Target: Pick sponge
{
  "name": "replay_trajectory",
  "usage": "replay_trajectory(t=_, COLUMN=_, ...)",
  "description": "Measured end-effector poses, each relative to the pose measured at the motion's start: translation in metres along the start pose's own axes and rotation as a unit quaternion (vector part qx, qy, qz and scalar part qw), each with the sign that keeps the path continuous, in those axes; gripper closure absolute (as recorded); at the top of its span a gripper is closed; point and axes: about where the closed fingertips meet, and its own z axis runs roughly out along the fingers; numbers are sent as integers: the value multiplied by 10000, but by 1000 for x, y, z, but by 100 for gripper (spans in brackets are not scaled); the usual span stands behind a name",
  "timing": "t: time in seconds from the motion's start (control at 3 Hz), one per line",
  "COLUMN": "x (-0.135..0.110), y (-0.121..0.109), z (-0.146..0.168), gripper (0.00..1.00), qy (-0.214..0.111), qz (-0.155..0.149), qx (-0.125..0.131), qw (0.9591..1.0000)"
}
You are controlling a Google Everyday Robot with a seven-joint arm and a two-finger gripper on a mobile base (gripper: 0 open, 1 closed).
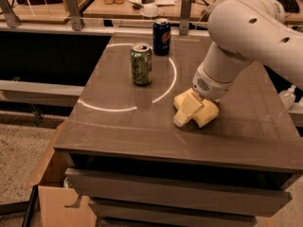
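Note:
The sponge is a pale yellow foam pad lying flat on the dark table, right of the middle. My gripper hangs from the white arm and is down on top of the sponge, covering its middle. Part of the sponge shows to the right of the gripper and part behind it to the left. The sponge rests on the table surface.
A green soda can stands upright left of the gripper. A blue soda can stands behind it near the far edge. A white ring is marked on the tabletop. A cardboard box sits on the floor at the front left.

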Motion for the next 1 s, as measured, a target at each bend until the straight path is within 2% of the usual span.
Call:
replay_trajectory(t=0.33, x=-4, y=3, z=2, gripper=47, qy=5, qz=-128, qx=-40, qw=9999)
replay_trajectory(t=1.0, x=-8, y=4, z=-9, gripper=94, qy=-1, qz=-165, qx=-30, qw=9999)
